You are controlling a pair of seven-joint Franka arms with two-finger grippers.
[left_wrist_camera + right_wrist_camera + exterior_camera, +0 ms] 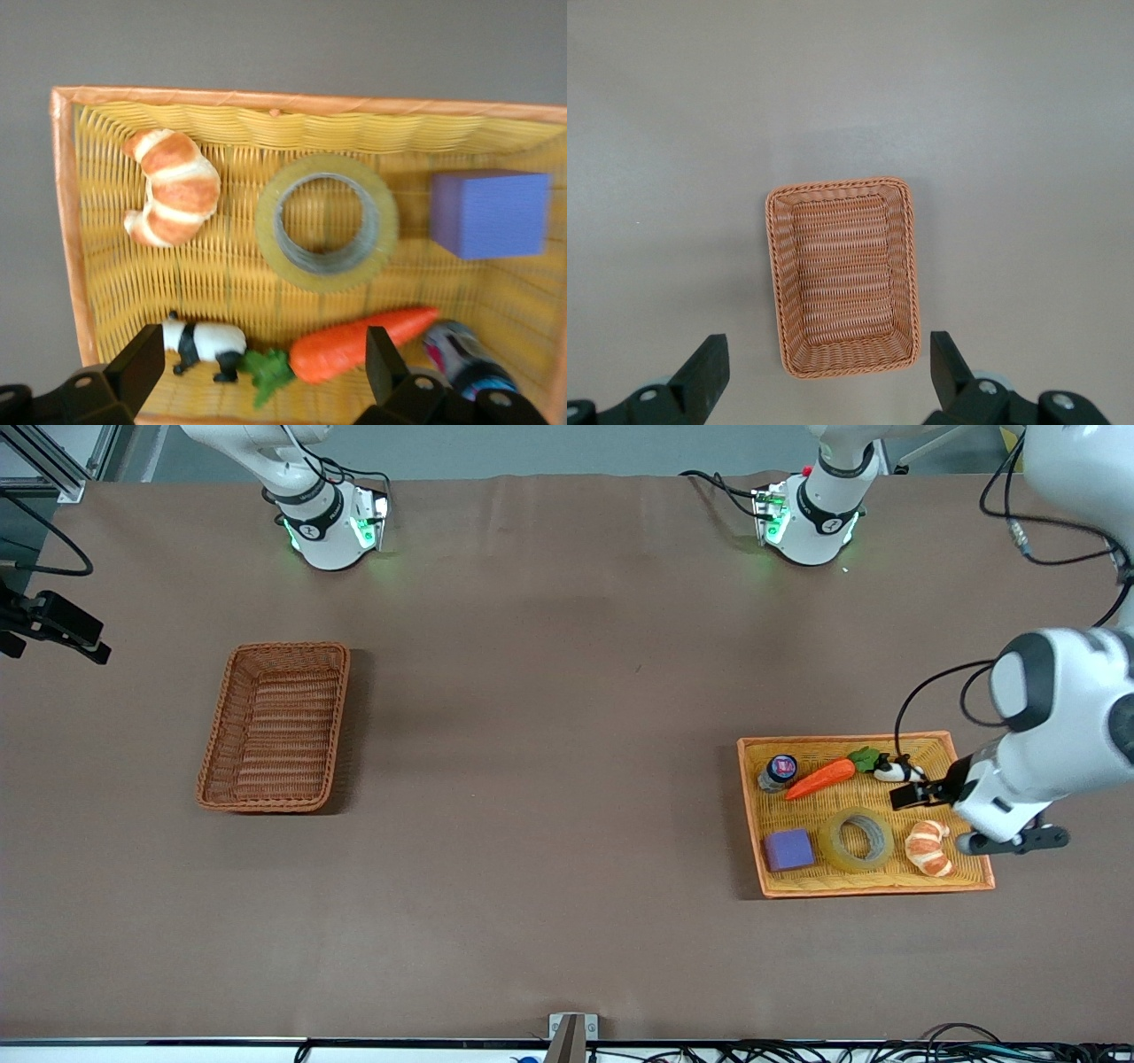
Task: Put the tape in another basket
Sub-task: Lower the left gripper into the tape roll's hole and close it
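You are looking at the tape [857, 839] lying flat in the yellow tray [751, 815] at the left arm's end of the table [549, 779], with nothing gripping it. It is sitting between a purple block [789, 849] and a croissant [928, 848], all three along the tray side nearer the front camera. Farther from that camera in the same tray, a carrot [822, 777] is lying between a small dark-lidded jar [779, 771] and a panda figure [897, 769]. Your left gripper [941, 815] is hovering over the tray's end nearest the left arm, above the panda and croissant, and its jaws are standing wide apart with nothing between them; in the left wrist view the two fingers [137, 367] are framing the panda and the carrot, while the tape [327, 223] is showing its grey inner core just past them. The reddish-brown wicker basket [275, 726] is resting well apart from the tray, toward the right arm's end of the table, and it is holding nothing. Your right gripper [828, 376] is waiting high over that basket [843, 275], seen in its own wrist view and at the left edge of the front view, with its jaws also spread wide and holding nothing.
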